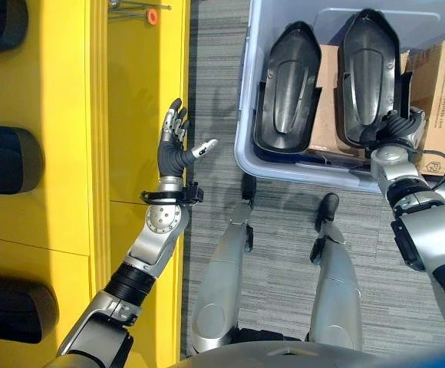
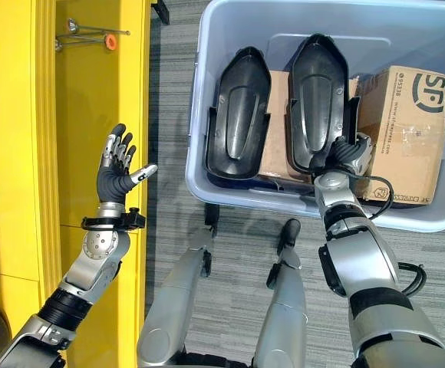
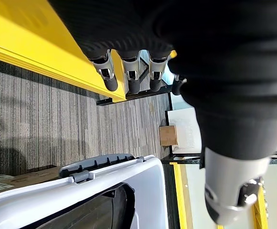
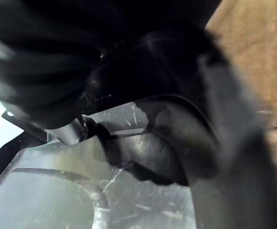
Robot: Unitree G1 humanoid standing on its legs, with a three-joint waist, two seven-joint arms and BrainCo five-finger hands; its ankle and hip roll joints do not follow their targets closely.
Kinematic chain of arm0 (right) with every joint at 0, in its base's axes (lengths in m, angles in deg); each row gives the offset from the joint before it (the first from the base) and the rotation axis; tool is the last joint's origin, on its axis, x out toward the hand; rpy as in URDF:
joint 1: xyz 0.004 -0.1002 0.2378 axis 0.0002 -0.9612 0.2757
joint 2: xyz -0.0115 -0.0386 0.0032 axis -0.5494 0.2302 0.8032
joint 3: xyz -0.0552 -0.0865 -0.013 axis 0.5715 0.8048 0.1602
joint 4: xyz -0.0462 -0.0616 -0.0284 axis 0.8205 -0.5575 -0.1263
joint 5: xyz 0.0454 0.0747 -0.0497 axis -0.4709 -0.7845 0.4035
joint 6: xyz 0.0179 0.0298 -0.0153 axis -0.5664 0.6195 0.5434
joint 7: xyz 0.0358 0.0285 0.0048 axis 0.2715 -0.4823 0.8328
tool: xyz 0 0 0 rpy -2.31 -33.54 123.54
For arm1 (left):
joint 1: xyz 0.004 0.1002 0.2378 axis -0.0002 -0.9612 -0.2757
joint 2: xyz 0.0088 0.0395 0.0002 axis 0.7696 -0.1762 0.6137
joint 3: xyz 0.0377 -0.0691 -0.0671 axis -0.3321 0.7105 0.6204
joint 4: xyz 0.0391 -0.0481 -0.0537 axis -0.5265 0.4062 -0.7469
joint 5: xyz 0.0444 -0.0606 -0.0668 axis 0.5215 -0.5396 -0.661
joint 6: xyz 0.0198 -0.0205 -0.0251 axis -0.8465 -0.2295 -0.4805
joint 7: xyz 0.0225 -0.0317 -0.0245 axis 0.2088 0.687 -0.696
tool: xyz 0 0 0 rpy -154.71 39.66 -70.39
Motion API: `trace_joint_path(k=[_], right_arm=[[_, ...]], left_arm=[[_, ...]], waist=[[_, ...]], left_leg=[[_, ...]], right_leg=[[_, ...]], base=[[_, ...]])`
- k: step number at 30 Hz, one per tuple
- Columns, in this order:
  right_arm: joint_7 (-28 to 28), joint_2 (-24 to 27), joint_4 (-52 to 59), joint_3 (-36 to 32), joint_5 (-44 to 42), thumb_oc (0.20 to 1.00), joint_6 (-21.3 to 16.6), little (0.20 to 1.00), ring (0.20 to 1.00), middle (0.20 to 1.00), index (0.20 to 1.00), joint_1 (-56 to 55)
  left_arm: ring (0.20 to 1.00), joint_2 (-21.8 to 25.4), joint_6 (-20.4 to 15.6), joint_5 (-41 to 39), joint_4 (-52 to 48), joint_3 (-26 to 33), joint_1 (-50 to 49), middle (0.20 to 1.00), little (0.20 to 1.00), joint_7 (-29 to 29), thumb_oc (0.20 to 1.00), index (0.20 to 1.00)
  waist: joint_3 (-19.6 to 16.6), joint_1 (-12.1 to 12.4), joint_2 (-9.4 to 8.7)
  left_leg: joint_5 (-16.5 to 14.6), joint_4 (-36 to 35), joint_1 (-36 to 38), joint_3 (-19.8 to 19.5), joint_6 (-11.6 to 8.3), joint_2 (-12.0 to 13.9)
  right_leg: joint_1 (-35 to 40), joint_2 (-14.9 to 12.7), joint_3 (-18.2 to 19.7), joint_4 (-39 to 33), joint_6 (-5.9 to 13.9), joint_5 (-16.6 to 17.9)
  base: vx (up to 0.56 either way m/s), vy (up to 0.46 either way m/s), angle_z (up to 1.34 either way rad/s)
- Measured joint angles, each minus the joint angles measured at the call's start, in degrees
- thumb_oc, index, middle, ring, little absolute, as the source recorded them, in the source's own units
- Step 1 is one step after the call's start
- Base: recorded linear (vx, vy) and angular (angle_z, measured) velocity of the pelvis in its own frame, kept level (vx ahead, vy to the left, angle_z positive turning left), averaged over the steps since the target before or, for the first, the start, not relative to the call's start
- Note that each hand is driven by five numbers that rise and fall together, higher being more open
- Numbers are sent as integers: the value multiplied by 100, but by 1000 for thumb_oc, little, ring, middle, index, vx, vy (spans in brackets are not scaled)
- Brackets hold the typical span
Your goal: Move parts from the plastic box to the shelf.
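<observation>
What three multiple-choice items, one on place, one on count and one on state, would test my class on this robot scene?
1. Where is the right hand?
A. on the shelf
B. at the near end of a black part in the plastic box
C. on the floor

2. How many black parts stand in the box?
A. two
B. four
C. none

3. How is the left hand?
A. clutching a part
B. open, fingers straight, beside the yellow shelf
C. inside the box

Answers: 1 B, it reaches into the box; 2 A, a second part stands alongside; 3 B, it holds nothing.

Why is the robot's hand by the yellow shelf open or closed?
Open. The left hand hangs beside the yellow shelf with fingers straight and spread, holding nothing.
</observation>
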Motion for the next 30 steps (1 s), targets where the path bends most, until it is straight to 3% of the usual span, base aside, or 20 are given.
trace_joint_path(k=[5,13,14,20,25,27,30], right_arm=[[51,-21,75,-303,-45,200,-90,200,200,200,200,-400],[245,-443,1258,-676,-596,200,-324,200,200,200,200,-1627],[288,-513,2225,-700,-771,200,-382,200,200,200,200,-2176],[321,-678,3244,-1029,-1276,200,-521,200,200,200,200,-2923],[520,-787,5112,-1310,-1557,200,-727,200,200,200,200,-3751],[639,-905,5131,-1314,-1560,200,-841,200,200,200,200,-3850],[753,-1030,5167,-1395,-1920,200,-874,200,200,200,200,-3920]], left_arm=[[1000,2,-2,29,0,10,-14,1000,1000,-4,1000,1000],[1000,117,-10,40,-5,110,-185,1000,1000,-23,1000,1000],[1000,120,-9,30,-8,295,-307,1000,1000,-28,1000,1000],[1000,150,0,-27,-11,698,-726,1000,1000,-83,1000,1000],[1000,169,185,-119,-19,998,-1228,1000,1000,-328,1000,1000],[1000,188,235,-121,-21,1008,-1365,1000,1000,-355,1000,1000],[1000,178,314,-134,-27,1039,-1360,1000,1000,-548,1000,1000]], waist=[[-8,-29,-14],[-146,-271,-278],[-193,-358,-378],[-300,-492,-552],[-522,-607,-851],[-776,-620,-959],[-802,-656,-990]], left_leg=[[-16,5,148,-6,21,0],[-74,-1,343,-5,43,0],[-78,-5,352,4,45,8],[-131,-174,773,19,-7,54],[-53,-576,1451,176,-8,112],[-43,-705,1512,187,-57,155],[52,-957,1817,184,-106,184]], right_leg=[[178,-12,-48,-1,6,-30],[398,-5,-53,-66,17,-47],[425,8,-46,-139,23,-35],[997,92,-54,-666,30,152],[1786,182,-52,-1455,38,481],[1838,237,-37,-1596,9,506],[2153,287,-86,-1823,2,593]], base=[[5,-2,3],[7,-8,-1],[32,-36,-2],[31,-39,-6],[63,-70,-11],[65,-57,-9],[48,-35,2]])
